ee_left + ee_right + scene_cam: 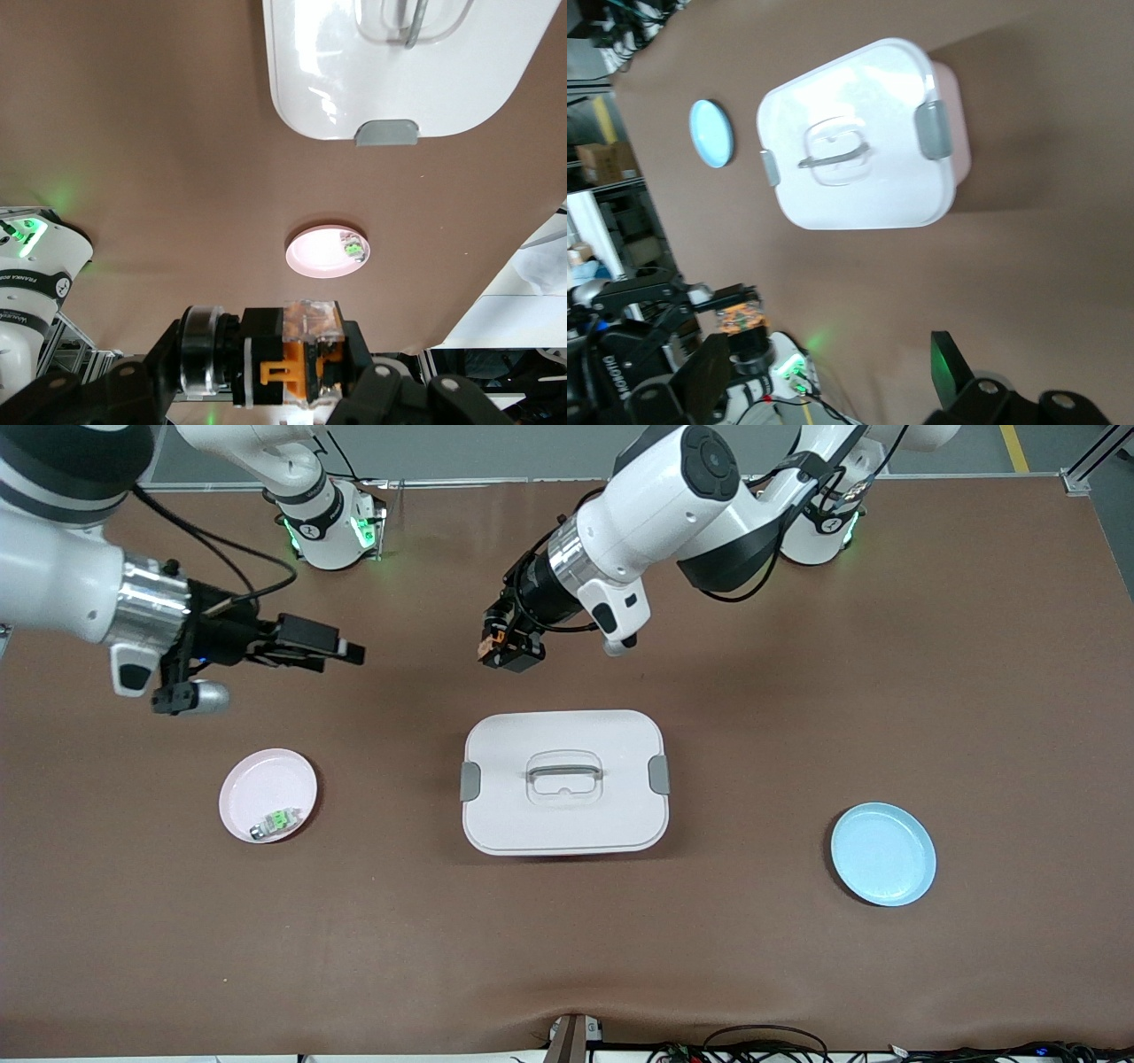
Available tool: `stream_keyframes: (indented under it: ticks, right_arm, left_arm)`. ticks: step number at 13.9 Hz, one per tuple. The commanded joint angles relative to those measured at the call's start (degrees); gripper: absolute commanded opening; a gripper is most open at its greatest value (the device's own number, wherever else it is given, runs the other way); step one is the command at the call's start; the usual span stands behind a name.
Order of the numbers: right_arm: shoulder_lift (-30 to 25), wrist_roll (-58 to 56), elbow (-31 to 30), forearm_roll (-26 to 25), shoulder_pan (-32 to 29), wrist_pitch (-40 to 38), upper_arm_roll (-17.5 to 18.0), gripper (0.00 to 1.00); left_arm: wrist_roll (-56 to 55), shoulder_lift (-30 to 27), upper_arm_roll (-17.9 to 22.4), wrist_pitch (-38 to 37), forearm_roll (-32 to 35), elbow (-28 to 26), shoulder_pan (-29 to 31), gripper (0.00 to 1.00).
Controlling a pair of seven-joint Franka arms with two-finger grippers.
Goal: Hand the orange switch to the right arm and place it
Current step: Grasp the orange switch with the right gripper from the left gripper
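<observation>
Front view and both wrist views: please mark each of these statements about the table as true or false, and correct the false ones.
1. The left gripper holds the orange switch. True.
2. The right gripper is shut on the green switch. False: it is open and holds nothing; the green switch lies on the pink plate.
3. The white box has its lid on. True.
4. The blue plate carries a switch. False: nothing lies on it.
5. The pink plate lies toward the left arm's end of the table. False: it lies toward the right arm's end.
</observation>
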Motion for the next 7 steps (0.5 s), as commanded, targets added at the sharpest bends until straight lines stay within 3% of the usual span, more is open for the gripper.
stream_keyframes:
  ticks: [1, 7]
  right_arm:
    - [-5.7, -2.9, -7.8, 3.3, 2.6, 5.0, -0.4, 1.0]
    - [-9.0, -2.1, -13.8, 3.3, 9.1, 12.6, -0.4, 1.0]
  left_arm:
    - [-1.9, 0.5, 0.5, 0.4, 1.4, 2.0, -1.1, 0.44]
    - [-2.0, 0.5, 0.6, 0.4, 2.2, 2.0, -1.7, 0.45]
